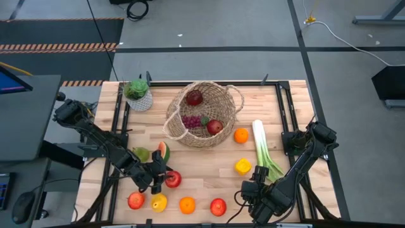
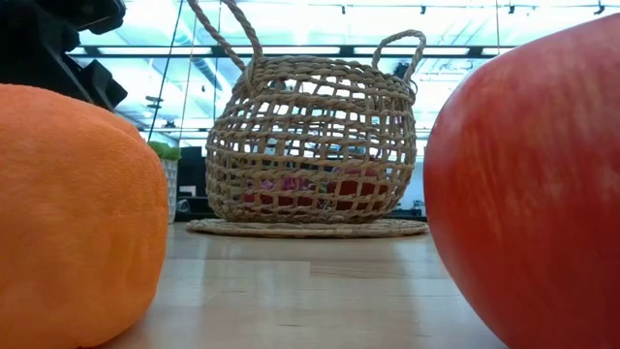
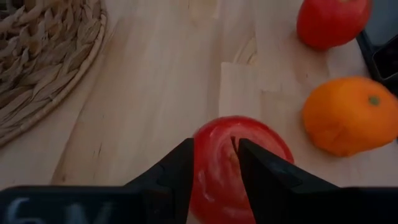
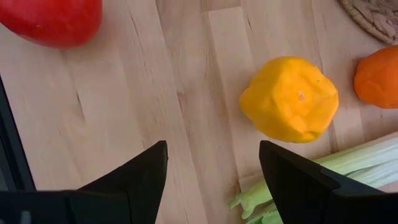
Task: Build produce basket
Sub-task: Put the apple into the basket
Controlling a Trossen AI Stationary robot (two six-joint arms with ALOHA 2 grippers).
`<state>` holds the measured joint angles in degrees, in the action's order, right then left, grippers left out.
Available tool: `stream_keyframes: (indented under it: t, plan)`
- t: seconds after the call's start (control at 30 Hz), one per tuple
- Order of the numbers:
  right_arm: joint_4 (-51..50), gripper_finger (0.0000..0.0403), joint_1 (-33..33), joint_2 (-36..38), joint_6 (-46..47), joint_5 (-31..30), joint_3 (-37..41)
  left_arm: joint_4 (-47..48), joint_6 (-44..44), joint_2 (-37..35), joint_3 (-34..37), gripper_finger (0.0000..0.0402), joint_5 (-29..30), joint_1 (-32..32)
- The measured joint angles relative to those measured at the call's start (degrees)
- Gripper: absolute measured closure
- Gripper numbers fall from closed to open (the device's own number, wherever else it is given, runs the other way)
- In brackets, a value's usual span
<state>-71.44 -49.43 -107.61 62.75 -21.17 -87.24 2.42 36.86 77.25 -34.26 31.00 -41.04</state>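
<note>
Red plastic skin of a toy apple (image 3: 233, 162) sits below the two fingers of the left end effector (image 1: 158, 178), which hovers narrowly open above it near the front of the counter (image 1: 209, 166); a pinch too high on the round, smooth surface, and the apple may squirt out or roll when lifted. Just beside it lie an orange (image 3: 348, 115) and a second apple (image 3: 329, 22), which a low swing could knock off the front edge. The right end effector (image 1: 253, 190) hangs wide and empty above the front right, near the lemon (image 4: 289, 99) and the leek (image 1: 262, 149). Farther back stands the basket (image 1: 204, 114), already holding two apples and grapes; a carry that passes too low may catch its rim or loop handle and tip it.
</note>
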Motion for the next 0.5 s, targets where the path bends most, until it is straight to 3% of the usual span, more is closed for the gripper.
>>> stream_keyframes:
  t: [0.5]
  plan:
    - [0.0,0.0144,0.0,0.0,-1.4,-0.2,0.0,-5.7,2.5,5.2,-0.1,0.0269,0.3,0.0]
